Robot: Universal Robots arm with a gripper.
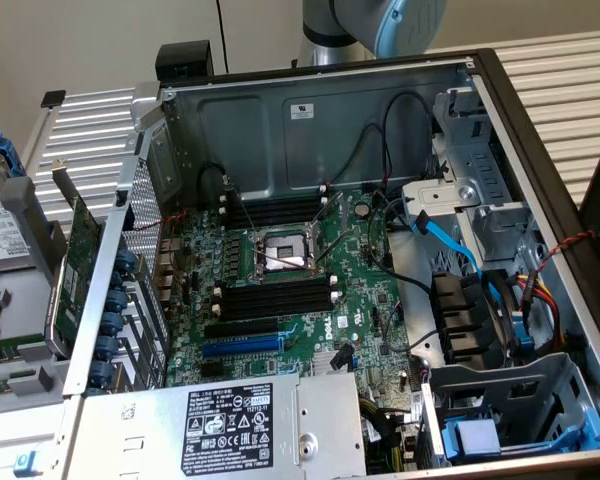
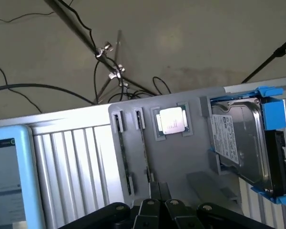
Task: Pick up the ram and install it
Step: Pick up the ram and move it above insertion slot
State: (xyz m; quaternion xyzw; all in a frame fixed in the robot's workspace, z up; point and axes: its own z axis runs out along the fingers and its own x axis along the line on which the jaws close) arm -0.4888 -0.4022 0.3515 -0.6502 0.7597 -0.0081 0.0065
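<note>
Pincer (image 2: pixel 159 188) shut, empty, near long thin dark green ram stick (image 2: pixel 143 143) in grey plastic tray (image 2: pixel 183 160). Centre over stick; grip mid-length, square.

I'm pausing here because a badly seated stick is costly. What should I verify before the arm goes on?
1. Ram available: ok, two ram sticks stand in the grey holder.
2. Gripper ready to grasp: not ok, it is shut and holds nothing.
3. Memory slots free: ok, they are empty.
4. Slot latches open: cannot tell.
5. Case open: ok.
</note>
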